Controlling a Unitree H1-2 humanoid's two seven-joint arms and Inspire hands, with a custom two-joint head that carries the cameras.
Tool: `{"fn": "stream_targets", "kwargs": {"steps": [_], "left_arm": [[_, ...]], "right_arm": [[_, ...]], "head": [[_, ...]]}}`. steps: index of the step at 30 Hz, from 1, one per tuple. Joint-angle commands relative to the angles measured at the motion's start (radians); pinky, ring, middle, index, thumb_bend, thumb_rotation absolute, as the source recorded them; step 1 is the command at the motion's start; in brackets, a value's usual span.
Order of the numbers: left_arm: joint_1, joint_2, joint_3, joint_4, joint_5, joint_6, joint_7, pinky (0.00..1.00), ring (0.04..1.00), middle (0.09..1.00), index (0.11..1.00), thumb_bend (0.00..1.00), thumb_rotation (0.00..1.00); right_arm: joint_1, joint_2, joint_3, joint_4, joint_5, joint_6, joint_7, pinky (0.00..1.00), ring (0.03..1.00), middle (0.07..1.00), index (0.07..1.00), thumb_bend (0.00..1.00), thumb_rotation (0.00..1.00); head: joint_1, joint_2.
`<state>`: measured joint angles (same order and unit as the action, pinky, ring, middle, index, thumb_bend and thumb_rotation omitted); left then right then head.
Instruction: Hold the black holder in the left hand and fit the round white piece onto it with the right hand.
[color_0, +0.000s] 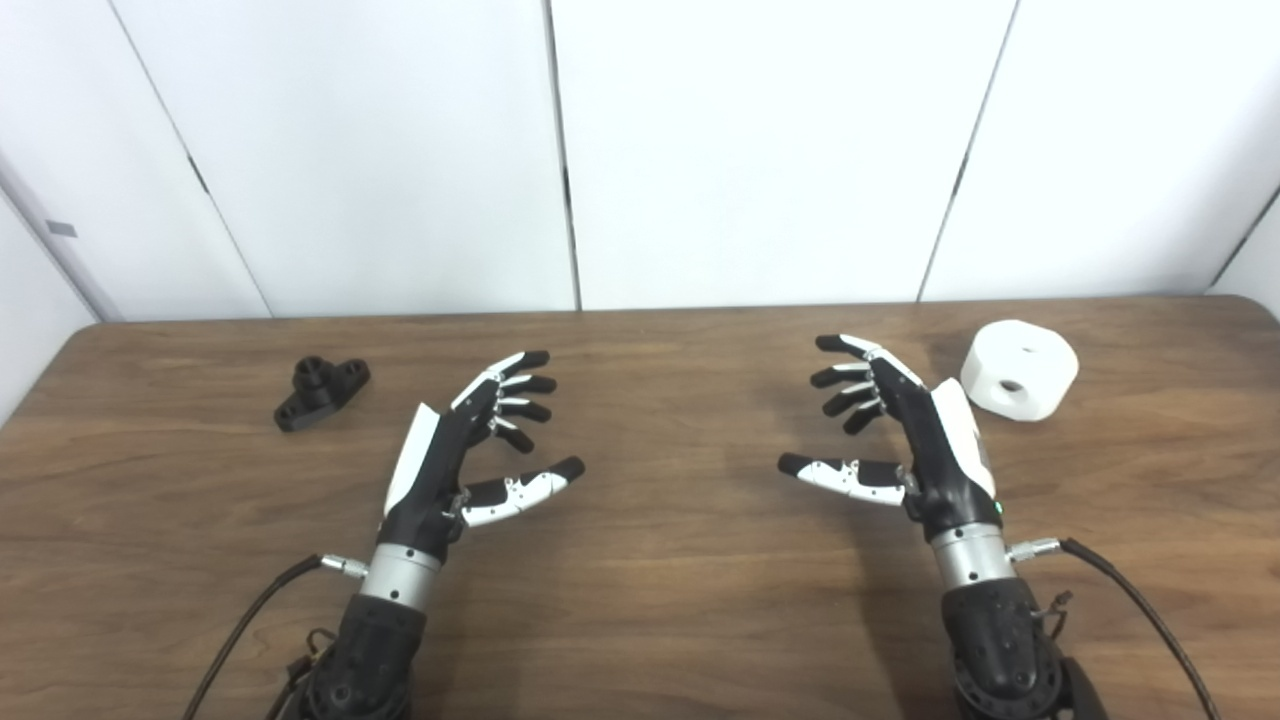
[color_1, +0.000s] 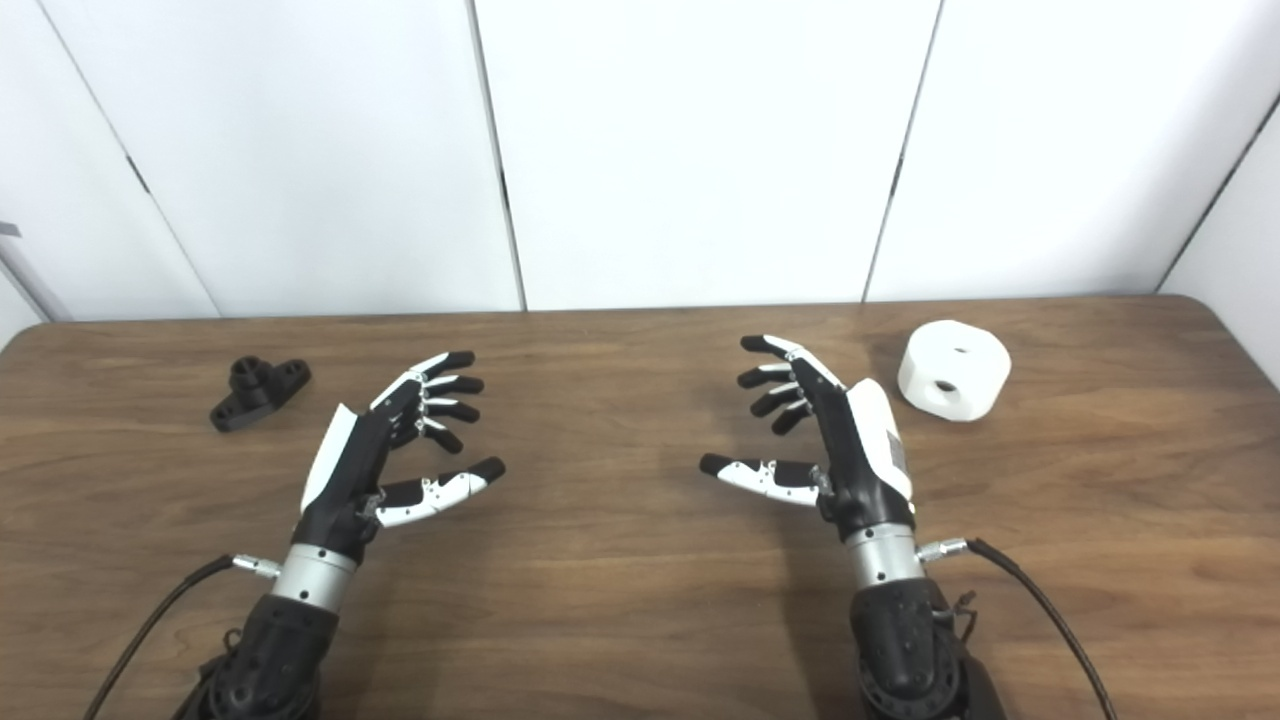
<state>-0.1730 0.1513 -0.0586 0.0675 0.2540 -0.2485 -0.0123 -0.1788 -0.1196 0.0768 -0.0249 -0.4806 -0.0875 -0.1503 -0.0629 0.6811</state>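
- The left hand (color_0: 455, 455) hangs over the bench (color_0: 640, 620) with fingers spread and thumb out, holding nothing; the right hand (color_0: 905, 430) mirrors it, equally spread and empty.
- The black holder (color_0: 320, 390) lies on the bench at about ten o'clock from the left hand, apart from it. It looks like a small rigid plastic piece: a flat base with holes and a short raised boss in the middle.
- Judged light and stiff, it should take a firm pinch. The two ends of the base seem the best hold, leaving the boss free.
- The round white piece (color_0: 1020, 370) sits at about one o'clock from the right hand, near its knuckles. It is a thick, smooth puck with a hole in its side and a smaller one on top.
- It is probably light, hard and a little slippery, so grip it across the curved wall, keeping the hole uncovered.
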Motion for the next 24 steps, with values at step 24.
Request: {"fn": "stream_targets", "kwargs": {"steps": [24], "left_arm": [[-0.048,-0.057,-0.046,0.11,0.097,-0.11,0.088,0.51,0.688,0.753,0.768,0.68,0.12]], "right_arm": [[-0.014,-0.075,-0.041,0.031,0.076,-0.092,-0.008,0.46,0.569,0.651,0.768,0.65,0.1]], "head": [[0.394,-0.106]]}}
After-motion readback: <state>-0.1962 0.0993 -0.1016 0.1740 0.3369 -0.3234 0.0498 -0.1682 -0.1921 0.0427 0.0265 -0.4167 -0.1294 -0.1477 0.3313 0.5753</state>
